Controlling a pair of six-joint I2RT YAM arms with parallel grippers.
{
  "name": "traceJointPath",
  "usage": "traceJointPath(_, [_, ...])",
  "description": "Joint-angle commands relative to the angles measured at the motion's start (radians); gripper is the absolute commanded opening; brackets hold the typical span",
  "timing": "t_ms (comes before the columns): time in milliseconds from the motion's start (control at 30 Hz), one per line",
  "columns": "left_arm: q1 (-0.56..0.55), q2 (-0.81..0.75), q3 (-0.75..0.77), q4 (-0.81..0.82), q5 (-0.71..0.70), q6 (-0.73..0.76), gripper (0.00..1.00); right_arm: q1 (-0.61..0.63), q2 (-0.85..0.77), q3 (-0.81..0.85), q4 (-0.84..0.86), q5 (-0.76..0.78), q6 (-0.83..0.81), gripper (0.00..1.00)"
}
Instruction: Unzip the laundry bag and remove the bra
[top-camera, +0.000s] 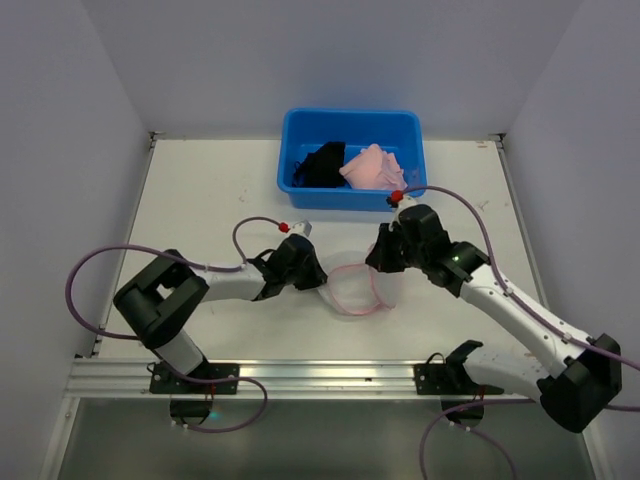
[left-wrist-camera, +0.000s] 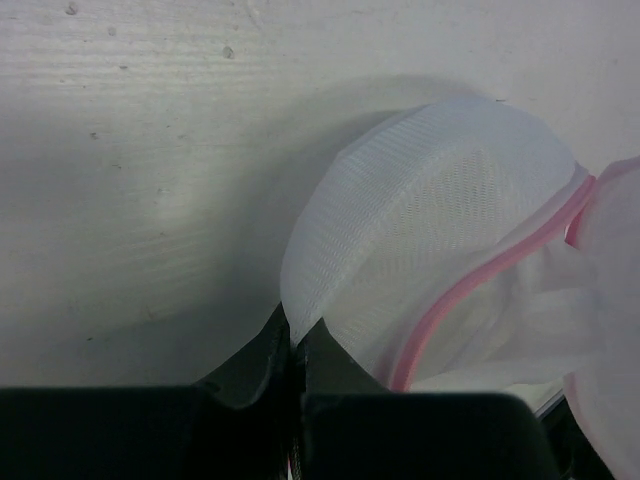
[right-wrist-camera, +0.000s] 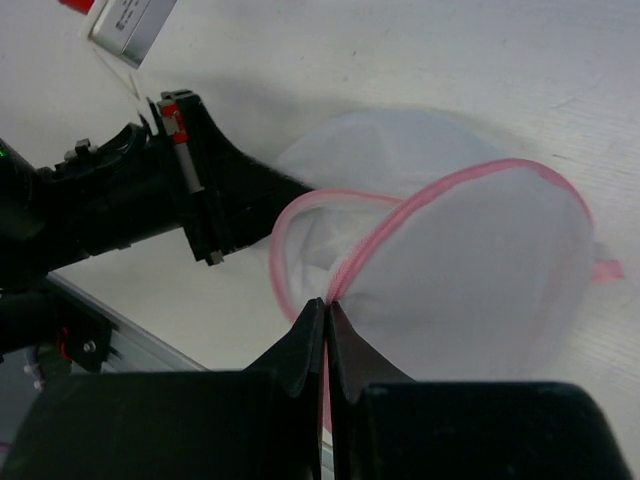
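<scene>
Well, the net could slip free if either arm tugs too hard, because each one holds only a thin pinch. The left gripper (left-wrist-camera: 292, 345) is squeezed closed on the white mesh. The right gripper (right-wrist-camera: 327, 316) is squeezed closed on the pink trim (right-wrist-camera: 450, 182). The laundry bag (left-wrist-camera: 440, 200) lies between them, right at their tips. It looks soft, round, see-through and partly open.

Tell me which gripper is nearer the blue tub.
Right. The right gripper pinches the laundry bag by its pink trim, just in front of the blue tub; the left gripper clamps the bag's opposite side, farther from the tub.
</scene>
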Motion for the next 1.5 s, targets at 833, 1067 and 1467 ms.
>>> traceJointPath(833, [-0.028, -0.061, -0.225, 0.218, -0.072, -0.183, 0.55, 0.135, 0.548, -0.122, 0.589, -0.195, 0.184, 0.01])
traceJointPath(1067, [0.006, -0.220, -0.274, 0.058, -0.164, -0.183, 0.90, 0.133, 0.632, -0.076, 0.555, -0.218, 0.191, 0.03])
traceJointPath(1467, [0.055, -0.372, -0.326, -0.054, -0.209, -0.154, 0.97, 0.133, 0.683, -0.036, 0.532, -0.240, 0.179, 0.22])
